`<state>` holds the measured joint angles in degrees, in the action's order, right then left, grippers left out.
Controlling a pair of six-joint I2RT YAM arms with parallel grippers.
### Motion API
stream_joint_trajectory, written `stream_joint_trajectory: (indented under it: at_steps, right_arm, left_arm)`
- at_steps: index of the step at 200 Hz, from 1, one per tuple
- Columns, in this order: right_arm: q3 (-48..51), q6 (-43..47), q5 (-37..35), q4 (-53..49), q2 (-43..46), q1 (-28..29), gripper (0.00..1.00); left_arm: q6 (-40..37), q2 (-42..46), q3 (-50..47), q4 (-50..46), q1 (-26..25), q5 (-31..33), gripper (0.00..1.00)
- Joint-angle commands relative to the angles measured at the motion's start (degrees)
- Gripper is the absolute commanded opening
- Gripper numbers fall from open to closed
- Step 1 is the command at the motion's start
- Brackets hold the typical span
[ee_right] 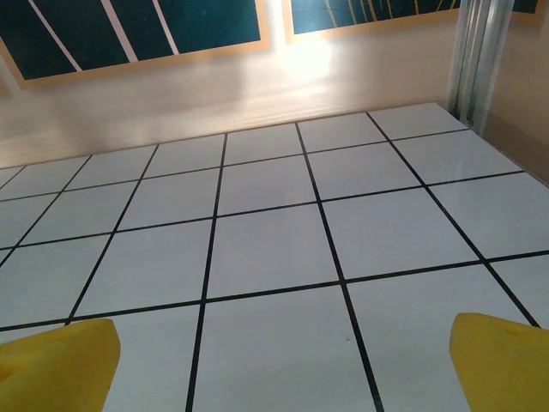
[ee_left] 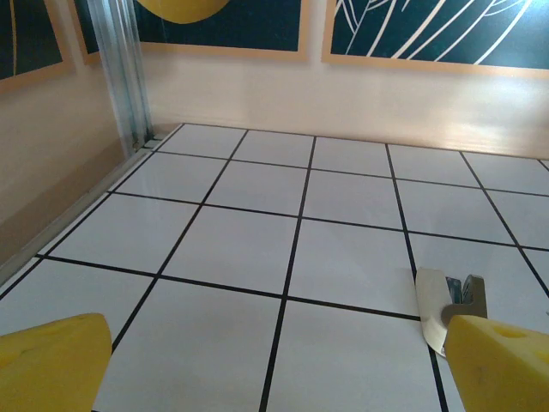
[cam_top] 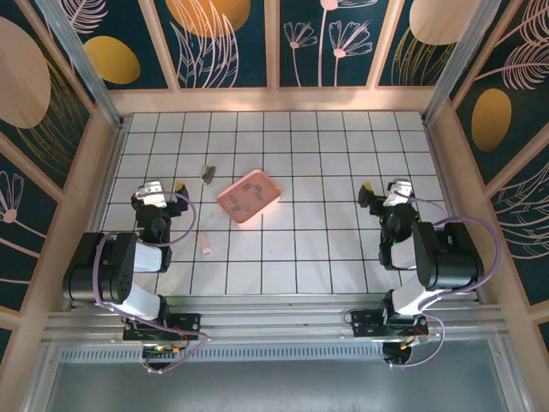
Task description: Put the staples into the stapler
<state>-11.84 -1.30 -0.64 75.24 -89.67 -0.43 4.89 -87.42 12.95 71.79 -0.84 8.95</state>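
The left gripper (cam_top: 165,190) and right gripper (cam_top: 383,193) stood wide open and empty near the surface's side edges, apparently poised to reach. The staples (cam_top: 255,185) lay corralled in a pink tray (cam_top: 273,194) mid-surface, with the stapler (cam_top: 207,174) near it.

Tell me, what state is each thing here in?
Pink tray: flat on table, holding staples.
Staples: loose in tray, not loaded.
Stapler: lying on tiles, untouched.
Small pink piece: lying on tiles.
Left fingers: open, empty.
Right fingers: open, empty.
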Motion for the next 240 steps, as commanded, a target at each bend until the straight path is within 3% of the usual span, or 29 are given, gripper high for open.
stream_joint_trajectory:
  at_steps: [1,228,240]
  right_arm:
    - [0.5,1.4,-1.6,3.1,-0.1,0.2,0.99]
    - [-0.3,0.2,-1.2,1.7,-0.1,-0.9,0.99]
    - [-0.2,0.2,-1.2,1.7,0.0,-0.9,0.99]
  left_arm:
    - [-0.5,0.4,0.8,0.5,0.2,-1.0,0.99]
    - [-0.5,0.4,0.8,0.5,0.2,-1.0,0.99]
    - [-0.5,0.6,0.6,0.8,0.2,-1.0,0.95]
